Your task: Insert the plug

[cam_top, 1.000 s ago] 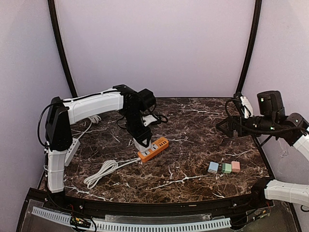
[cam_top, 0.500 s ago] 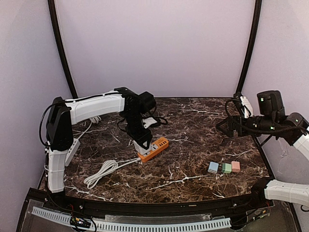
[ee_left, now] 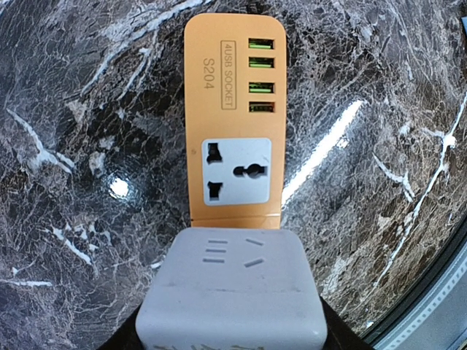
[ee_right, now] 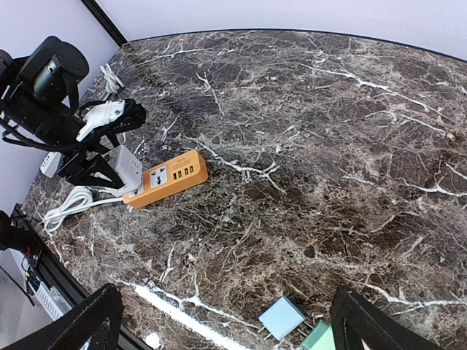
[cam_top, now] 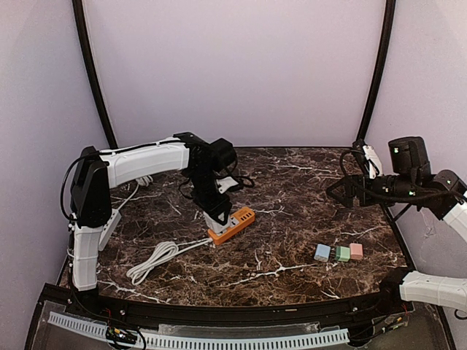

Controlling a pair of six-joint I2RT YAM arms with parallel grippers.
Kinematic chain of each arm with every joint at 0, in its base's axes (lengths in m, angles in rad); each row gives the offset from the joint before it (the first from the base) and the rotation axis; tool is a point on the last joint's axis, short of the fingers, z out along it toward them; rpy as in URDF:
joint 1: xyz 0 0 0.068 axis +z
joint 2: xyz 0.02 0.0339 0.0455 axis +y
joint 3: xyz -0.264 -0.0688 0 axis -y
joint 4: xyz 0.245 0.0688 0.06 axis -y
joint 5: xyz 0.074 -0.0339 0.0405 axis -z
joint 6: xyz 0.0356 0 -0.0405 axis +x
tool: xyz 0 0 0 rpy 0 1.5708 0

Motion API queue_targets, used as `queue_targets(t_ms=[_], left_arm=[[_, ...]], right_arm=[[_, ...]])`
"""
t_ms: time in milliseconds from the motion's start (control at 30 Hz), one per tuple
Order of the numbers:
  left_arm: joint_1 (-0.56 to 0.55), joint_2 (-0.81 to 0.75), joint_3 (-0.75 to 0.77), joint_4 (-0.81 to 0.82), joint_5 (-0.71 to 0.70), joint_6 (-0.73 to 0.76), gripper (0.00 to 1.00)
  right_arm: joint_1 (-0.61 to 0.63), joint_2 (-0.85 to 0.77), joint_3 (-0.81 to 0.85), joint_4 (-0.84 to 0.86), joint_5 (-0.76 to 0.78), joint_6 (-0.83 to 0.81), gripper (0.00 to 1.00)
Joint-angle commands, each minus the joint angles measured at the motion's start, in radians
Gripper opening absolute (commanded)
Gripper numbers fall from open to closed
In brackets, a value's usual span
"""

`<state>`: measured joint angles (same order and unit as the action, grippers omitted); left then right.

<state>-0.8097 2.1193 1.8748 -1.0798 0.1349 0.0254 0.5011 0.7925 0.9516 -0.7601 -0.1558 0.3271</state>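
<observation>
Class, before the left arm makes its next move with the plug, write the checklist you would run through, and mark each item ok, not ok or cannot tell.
1. The left gripper grips the grey plug: ok.
2. Plug lined up over the near end of the orange power strip: ok.
3. Plug pins seated in a socket: cannot tell, the plug body hides them.
4. Universal socket beyond the plug is uncovered: ok.
5. Right gripper open and well away from the strip: ok.
6. White cable lies off the strip's top face: ok.
</observation>
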Motion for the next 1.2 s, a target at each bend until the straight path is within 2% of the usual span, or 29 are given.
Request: queue_targets(t_ms=[0, 667, 1167], left_arm=[[-0.003, 0.007, 0.006, -0.047, -0.009, -0.003, 0.01], [0.002, 0.009, 0.018, -0.088, -0.092, 0.053, 0.01], [0.003, 0.018, 0.002, -0.075, -0.038, 0.007, 0.01]], right_arm=[[-0.003, -0.013, 0.009, 0.001, 0.004, 0.004, 0.99], [-0.003, -0.030, 0.009, -0.018, 0.007, 0.016, 0.99], [-0.003, -0.036, 0.003, -0.024, 0.004, 0.036, 0.99]])
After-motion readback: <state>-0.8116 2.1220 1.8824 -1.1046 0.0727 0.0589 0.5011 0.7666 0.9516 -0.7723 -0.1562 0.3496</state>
